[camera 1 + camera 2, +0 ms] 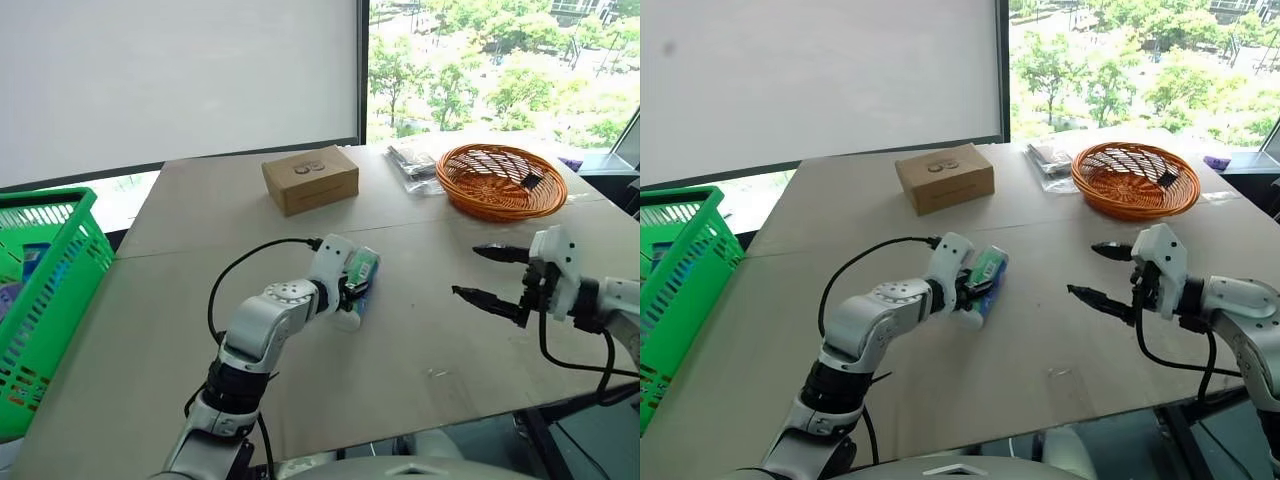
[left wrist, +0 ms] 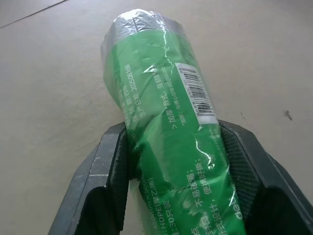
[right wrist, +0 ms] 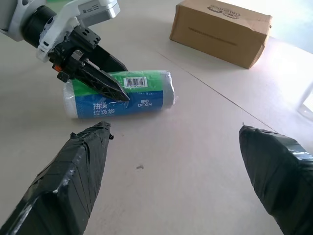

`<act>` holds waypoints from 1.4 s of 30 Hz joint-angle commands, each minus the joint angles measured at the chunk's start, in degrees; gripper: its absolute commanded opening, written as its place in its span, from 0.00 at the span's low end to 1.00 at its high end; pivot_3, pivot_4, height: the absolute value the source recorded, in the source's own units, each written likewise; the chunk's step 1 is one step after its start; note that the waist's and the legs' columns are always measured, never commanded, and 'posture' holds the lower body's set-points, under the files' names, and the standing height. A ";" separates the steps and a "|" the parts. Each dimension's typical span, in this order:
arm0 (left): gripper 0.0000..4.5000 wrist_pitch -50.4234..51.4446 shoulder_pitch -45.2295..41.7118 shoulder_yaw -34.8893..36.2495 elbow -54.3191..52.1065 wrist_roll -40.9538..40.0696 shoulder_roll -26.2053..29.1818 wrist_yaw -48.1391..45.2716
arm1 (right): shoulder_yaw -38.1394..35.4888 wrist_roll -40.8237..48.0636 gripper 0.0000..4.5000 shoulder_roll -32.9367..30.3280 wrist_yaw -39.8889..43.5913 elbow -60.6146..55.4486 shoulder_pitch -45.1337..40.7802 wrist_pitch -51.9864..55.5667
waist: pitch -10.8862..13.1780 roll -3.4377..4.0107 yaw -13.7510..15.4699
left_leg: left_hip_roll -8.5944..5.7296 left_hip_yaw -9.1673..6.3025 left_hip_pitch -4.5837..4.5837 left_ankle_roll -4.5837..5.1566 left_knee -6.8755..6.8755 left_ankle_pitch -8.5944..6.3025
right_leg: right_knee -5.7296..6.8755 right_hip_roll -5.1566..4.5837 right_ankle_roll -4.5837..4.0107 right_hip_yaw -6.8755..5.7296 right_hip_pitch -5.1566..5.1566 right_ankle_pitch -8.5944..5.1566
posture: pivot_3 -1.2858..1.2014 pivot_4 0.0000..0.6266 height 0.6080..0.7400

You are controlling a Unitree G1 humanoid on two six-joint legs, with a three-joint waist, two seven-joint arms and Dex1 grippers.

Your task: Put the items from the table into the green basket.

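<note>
- Left eye view: the green-and-white tube (image 1: pixel 357 285) lies on the bench (image 1: pixel 420 340) near the middle, just on the near side of the seam. The left end effector (image 1: pixel 350 290) is down on it, fingers either side of its body. The green basket (image 1: pixel 45 290) sits off the bench's left edge, well apart from the tube. A cardboard box (image 1: pixel 310 178) and an orange wicker bowl (image 1: pixel 500 180) stand at the far side.
- Right eye view: the right end effector (image 1: pixel 1102 272) hangs above the bench at the right, jaws spread wide, holding nothing.
- Left wrist view: both fingers (image 2: pixel 110 161) bracket the tube at about mid-length; I cannot tell whether they press it firmly yet. Its wrap is glossy, crinkled film, so it looks light, somewhat yielding and probably slippery. A hold across the middle, square to its long axis, seems safest, since it could roll or slide out endwise.
- Right wrist view: the tube lies on its side, label up, with the left end effector's fingers over it.
</note>
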 commanded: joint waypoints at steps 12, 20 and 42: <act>0.44 -11.51 -3.21 6.99 -2.10 8.15 10.86 2.88 | 2.01 4.71 1.00 3.63 0.55 -1.32 -8.07 2.03 | 0.93 -0.27 -1.19 | 0.12 -0.04 -0.17 -0.02 -0.20 -0.01 | -0.01 0.40 -0.04 0.20 -0.41 -0.03 | 0.57 0.00 1.00; 0.44 -17.70 -0.03 14.61 -1.86 15.15 23.07 4.97 | 3.86 17.99 1.00 13.69 -5.50 -5.94 -16.47 10.56 | 0.97 -0.33 0.28 | 0.20 -0.08 -1.20 -0.17 -0.29 0.04 | -0.08 -0.04 -0.07 0.52 -1.46 0.26 | 0.60 0.00 1.00; 0.44 -24.81 6.76 50.61 9.44 17.86 39.90 4.68 | 8.54 22.25 1.00 18.64 -6.87 -1.29 -33.51 14.56 | 0.94 -1.01 8.42 | -0.13 -0.80 -2.04 -0.18 -0.12 0.03 | -0.07 -0.55 0.00 -0.44 -1.97 0.24 | 0.65 0.00 1.00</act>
